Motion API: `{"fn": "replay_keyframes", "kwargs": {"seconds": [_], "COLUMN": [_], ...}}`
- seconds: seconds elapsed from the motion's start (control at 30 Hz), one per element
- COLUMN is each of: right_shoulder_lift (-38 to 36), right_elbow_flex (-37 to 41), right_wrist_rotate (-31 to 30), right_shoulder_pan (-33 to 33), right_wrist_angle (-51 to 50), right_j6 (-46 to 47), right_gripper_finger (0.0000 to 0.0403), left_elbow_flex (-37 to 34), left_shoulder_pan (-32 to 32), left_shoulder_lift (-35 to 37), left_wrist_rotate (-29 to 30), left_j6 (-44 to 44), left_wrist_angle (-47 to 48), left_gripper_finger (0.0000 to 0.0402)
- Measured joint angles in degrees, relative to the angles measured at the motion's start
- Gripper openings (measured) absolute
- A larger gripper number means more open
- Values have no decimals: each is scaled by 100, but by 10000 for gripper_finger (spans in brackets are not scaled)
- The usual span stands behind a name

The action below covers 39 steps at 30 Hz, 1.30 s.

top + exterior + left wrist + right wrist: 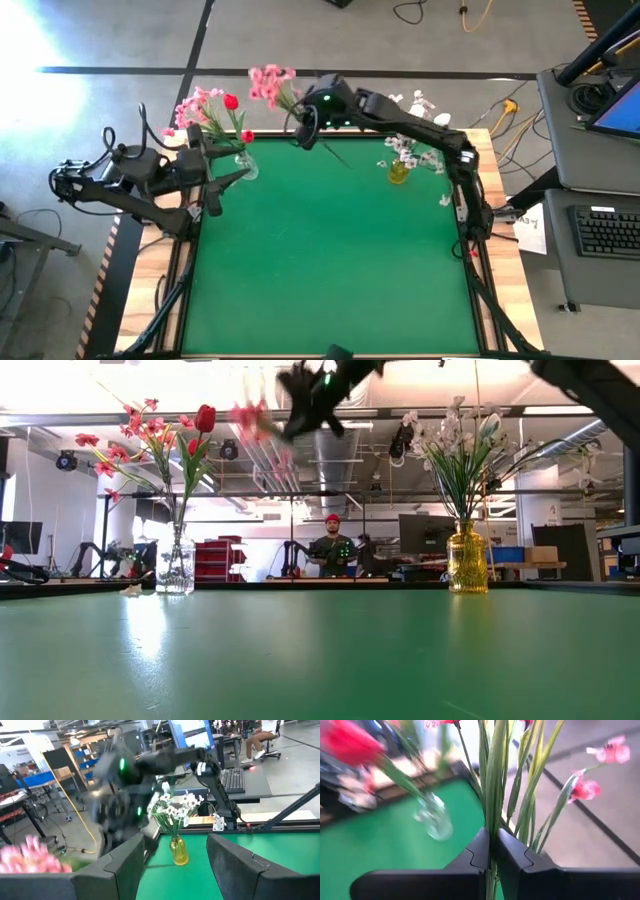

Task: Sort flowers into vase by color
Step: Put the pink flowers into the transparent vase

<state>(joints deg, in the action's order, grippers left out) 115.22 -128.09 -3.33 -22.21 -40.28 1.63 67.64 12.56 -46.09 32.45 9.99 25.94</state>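
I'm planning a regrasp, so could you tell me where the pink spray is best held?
On the stems below the blossoms, where the right gripper is shut on the pink spray now. The stems bunch into one narrow bundle there; come from the side, across them.

A glass vase (246, 166) stood near the table's (330, 270) far left corner with tulips and blossom sprays (205, 108) in it. A second vase (399, 172) stood toward the far right, well apart from the first, with small blossom sprays (405, 150) in it. Between them, above the far edge, the right gripper (303, 128) was clamped on a blossom spray's (272, 84) stem. The left gripper (212, 170) was held high above the table, fingers apart.
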Motion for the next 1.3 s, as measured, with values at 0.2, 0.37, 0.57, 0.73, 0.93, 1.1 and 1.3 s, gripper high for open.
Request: {"fn": "replay_keyframes", "kwargs": {"seconds": [0.2,0.37,0.57,0.73,0.93,1.1,1.3], "right_shoulder_lift": [-566,-901,-1368,-1924,-2443,-2545,-2512], "right_elbow_flex": [142,375,1185,2277,3581,4358,4629], "right_wrist_rotate": [286,293,162,-40,-118,-114,-114], "right_shoulder_pan": [374,909,1600,2137,2616,2918,3116], "right_wrist_angle": [514,1019,1978,3139,4410,5626,6142], "right_j6": [-19,-221,-569,-859,-1132,-1324,-1544], "right_gripper_finger": [18,18,17,17,17,17,17], "left_elbow_flex": [-286,-888,-1594,-2217,-2912,-3194,-3064], "left_shoulder_pan": [4,15,113,155,155,155,153], "left_shoulder_lift": [-34,-72,-74,-148,-384,-897,-1495], "left_wrist_rotate": [-51,-856,-1155,-1166,-1149,-1462,-1500], "left_j6": [-70,-204,-211,-296,-327,-328,-499], "left_wrist_angle": [-67,-862,-1937,-3064,-4676,-5801,-6195], "left_gripper_finger": [200,200,200,200,200,207,216]}}
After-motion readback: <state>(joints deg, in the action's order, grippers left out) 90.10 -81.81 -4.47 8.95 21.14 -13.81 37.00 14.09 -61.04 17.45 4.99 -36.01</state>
